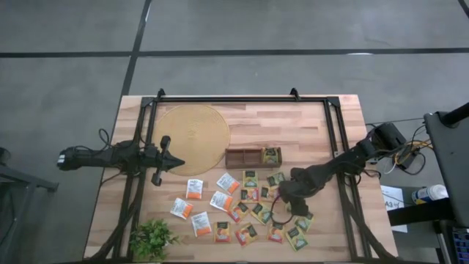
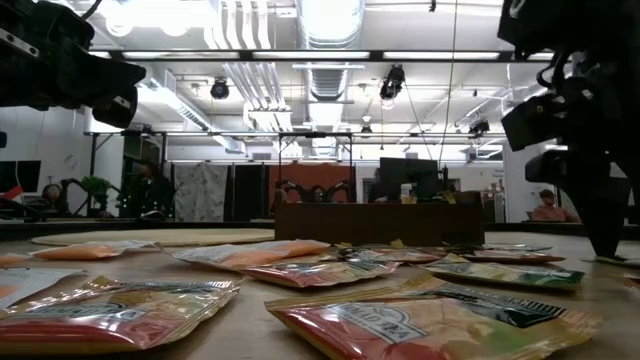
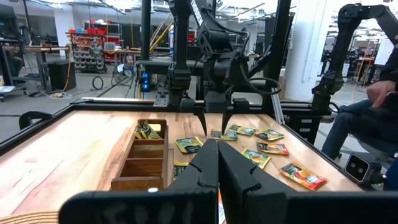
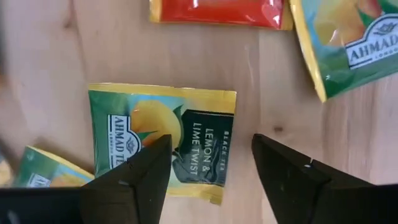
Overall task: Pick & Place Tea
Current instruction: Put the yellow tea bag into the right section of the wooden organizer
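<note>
Many flat tea sachets point(image 1: 220, 199), green, orange and white, lie scattered on the wooden table in front of a long wooden compartment tray point(image 1: 244, 156). The tray's right compartment holds some tea point(image 1: 271, 155). My right gripper point(image 4: 211, 165) points down, open, low over a green lemon-and-lime sachet point(image 4: 186, 124). One finger point(image 4: 146, 174) stands over the sachet's middle, the other point(image 4: 292, 177) over bare wood beside it. My left gripper point(image 1: 178, 163) waits at the table's left, shut and level, holding nothing. My right gripper comes from above, its open fingers pointing down astride one edge of the green sachet point(image 4: 221, 134), which lies flat on the table. I cannot tell whether the fingertips touch the sachet or the wood.
A round woven mat point(image 1: 194, 136) lies at the far left of the table, and a small green plant point(image 1: 152, 238) stands at the near left corner. Black frame rails point(image 1: 333, 139) run along the table's sides. A red sachet point(image 4: 217, 11) and another green one point(image 4: 348, 43) lie close by.
</note>
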You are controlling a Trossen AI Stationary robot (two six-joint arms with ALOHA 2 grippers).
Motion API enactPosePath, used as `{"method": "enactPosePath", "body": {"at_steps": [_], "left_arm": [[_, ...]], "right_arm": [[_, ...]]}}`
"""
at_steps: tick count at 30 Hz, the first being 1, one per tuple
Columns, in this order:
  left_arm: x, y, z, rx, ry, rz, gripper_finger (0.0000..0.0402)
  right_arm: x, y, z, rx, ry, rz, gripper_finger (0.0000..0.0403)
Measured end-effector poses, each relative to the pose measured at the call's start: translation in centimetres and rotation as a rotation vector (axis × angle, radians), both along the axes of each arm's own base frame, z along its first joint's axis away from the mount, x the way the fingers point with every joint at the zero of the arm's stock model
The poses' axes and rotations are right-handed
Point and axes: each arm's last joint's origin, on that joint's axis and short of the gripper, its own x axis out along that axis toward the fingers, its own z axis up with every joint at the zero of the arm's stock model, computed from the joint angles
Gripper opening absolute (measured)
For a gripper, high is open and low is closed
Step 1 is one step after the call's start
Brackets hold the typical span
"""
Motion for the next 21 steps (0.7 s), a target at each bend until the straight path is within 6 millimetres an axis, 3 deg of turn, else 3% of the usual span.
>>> {"method": "enactPosePath", "body": {"at_steps": [14,17,21], "left_arm": [[0.01,0.00,-0.01,0.000,0.002,0.000,0.0000],[0.01,0.00,-0.01,0.000,0.002,0.000,0.0000],[0.01,0.00,-0.02,0.000,0.002,0.000,0.0000]], "right_arm": [[-0.88,-0.43,-0.74,0.035,-0.047,0.022,0.0215],[-0.84,-0.63,-0.79,0.036,-0.045,0.019,0.0193],[-0.87,-0.77,-0.80,0.034,-0.045,0.017,0.0135]]}}
